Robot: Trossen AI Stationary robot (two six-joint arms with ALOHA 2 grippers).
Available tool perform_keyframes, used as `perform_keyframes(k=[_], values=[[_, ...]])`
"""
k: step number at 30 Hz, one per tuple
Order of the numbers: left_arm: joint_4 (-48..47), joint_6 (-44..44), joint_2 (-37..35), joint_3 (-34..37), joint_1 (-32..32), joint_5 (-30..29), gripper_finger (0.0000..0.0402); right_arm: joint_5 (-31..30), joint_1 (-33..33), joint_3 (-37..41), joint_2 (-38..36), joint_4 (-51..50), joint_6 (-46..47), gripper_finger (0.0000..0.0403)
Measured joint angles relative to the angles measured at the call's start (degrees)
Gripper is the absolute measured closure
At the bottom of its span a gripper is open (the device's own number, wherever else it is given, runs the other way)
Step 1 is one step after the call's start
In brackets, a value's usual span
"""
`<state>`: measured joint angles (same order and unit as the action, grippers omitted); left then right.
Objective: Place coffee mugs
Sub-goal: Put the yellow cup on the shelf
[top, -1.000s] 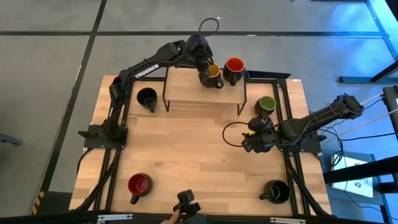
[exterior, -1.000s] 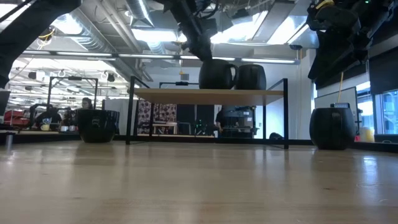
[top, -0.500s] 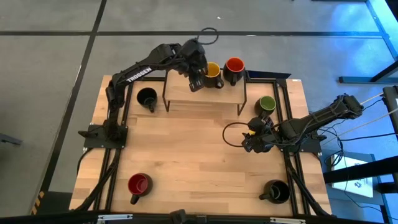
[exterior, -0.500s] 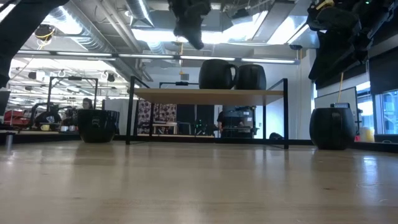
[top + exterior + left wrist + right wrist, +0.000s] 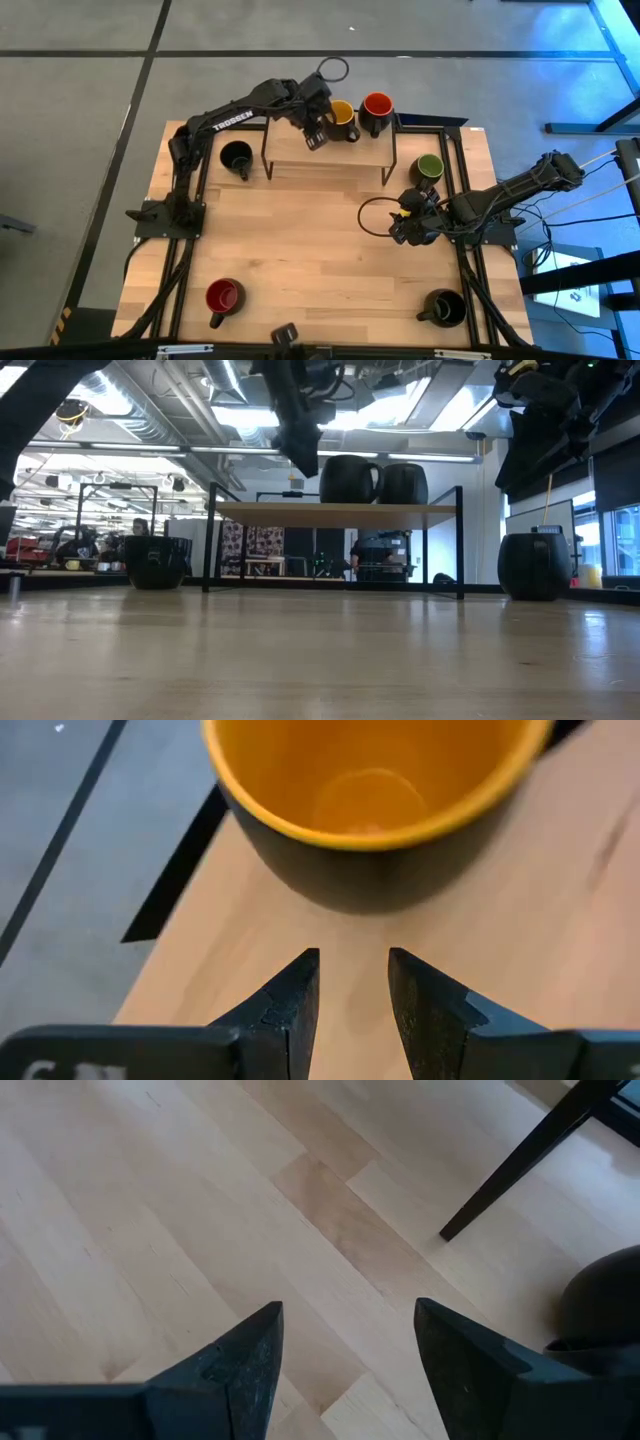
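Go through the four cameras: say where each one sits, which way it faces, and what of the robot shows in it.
High view: overhead, straight down; both arms, left end effector by the yellow mug on the shelf.
Low view: table height, level across; arms overhead.
Left wrist: past its open fingers at the yellow mug.
Right wrist: open end effector over the table.
Shared: yellow mug, high and left wrist.

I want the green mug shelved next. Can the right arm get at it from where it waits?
Probably yes. The right gripper hangs open over bare table just in front of the green mug, which stands alone beside the shelf leg, with nothing between them.
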<state>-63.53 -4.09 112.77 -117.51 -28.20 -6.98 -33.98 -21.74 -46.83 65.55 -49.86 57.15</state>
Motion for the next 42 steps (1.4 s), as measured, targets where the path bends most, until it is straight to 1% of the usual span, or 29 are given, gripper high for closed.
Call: perform_keyframes(k=[7,12,22,26,28,31,33,37,42], values=[[5.67,0.52,0.09,1.83,-1.43,0.01,0.0285,-0.04,0.00,0.00,0.00,0.32,-0.02,0.0189],[8.11,0.52,0.11,2.08,-2.60,-3.54,0.0285,-0.11,0.00,0.00,0.01,0.56,-0.01,0.0189],[13.97,0.52,0.11,2.08,-4.65,-3.01,0.0285,-1.18,0.00,0.00,0.01,2.21,-0.01,0.0189],[13.75,0.58,0.05,2.08,-4.97,-2.67,0.0285,-1.18,0.00,0.00,0.01,2.22,-0.01,0.0189],[12.49,0.84,-0.56,2.09,-4.72,-0.94,0.0285,-1.18,0.00,0.00,0.00,2.22,-0.01,0.0189],[11.30,1.04,-3.01,2.08,-3.23,1.66,0.0285,-1.18,0.00,0.00,0.00,2.22,-0.01,0.0189],[9.25,2.09,-4.34,1.99,-2.04,2.01,0.0285,-1.18,0.00,0.00,-0.02,2.21,-0.01,0.0189],[7.06,4.57,-4.57,2.08,0.23,3.16,0.0285,-1.67,0.00,0.00,0.01,2.26,-0.01,0.0189],[7.71,4.91,-3.19,1.96,2.55,1.46,0.0285,-2.07,0.00,0.00,0.01,2.21,-0.44,0.0189]])
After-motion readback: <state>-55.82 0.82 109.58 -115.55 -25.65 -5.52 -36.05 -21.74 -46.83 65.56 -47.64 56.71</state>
